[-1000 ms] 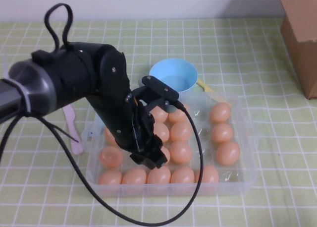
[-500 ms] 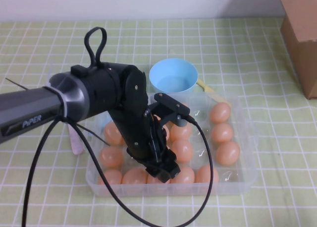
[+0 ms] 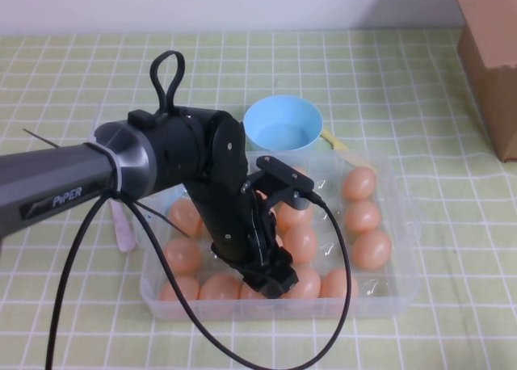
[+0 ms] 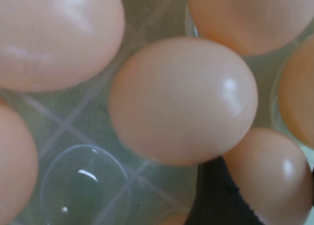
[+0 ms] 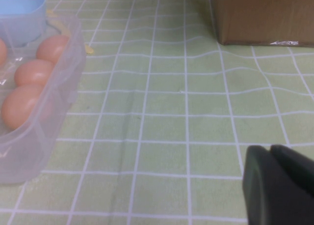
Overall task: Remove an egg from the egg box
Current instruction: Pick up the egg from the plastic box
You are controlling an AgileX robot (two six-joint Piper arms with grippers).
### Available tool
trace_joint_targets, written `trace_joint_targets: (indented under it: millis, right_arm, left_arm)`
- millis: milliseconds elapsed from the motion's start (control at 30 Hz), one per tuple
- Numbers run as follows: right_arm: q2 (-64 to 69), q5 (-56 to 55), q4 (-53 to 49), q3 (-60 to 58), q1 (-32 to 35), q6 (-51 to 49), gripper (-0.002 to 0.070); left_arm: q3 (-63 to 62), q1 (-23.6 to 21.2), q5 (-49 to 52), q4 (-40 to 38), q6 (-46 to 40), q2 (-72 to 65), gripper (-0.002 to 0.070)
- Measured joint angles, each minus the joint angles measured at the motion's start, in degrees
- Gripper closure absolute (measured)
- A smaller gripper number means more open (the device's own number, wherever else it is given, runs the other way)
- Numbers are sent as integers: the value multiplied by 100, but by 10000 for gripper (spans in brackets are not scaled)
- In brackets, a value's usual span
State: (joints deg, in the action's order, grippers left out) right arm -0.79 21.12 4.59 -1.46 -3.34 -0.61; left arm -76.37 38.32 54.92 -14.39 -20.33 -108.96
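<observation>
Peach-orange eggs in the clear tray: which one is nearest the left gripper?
The peach-orange egg at the lower right of the left wrist view, beside the left gripper in the clear plastic egg box's near row. The right gripper sits outside it.

- You cannot see all of the left gripper [image 3: 271,279]: the arm hides part of its fingers and some eggs.
- The right gripper [image 5: 279,188] is cut off by the edge.
</observation>
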Motion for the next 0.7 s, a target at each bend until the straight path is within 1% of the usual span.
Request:
trace_joint_targets:
  millis: [133,233,300,433,467,533,633,700]
  right_arm:
    - [0,0,0,0,0,0,694]
    - [0,0,0,0,0,0,694]
    - [0,0,0,0,0,0,694]
    - [0,0,0,0,0,0,694]
    - [0,0,0,0,0,0,694]
    - [0,0,0,0,0,0,694]
    - [0,0,0,0,0,0,694]
    - [0,0,0,0,0,0,694]
  left_arm:
    - [-4,0,0,25,0,-33,316]
    - [-4,38,0,80,0,-119,251]
    - [-4,46,-37,124,0,-119,222]
    - [-4,46,-50,143,0,-119,204]
    - [-4,46,-50,147,0,-119,208]
    - [-29,46,-13,157,0,-119,237]
    - [-232,51,199,211,3,-66,324]
    - [-439,51,348,302,3,60,329]
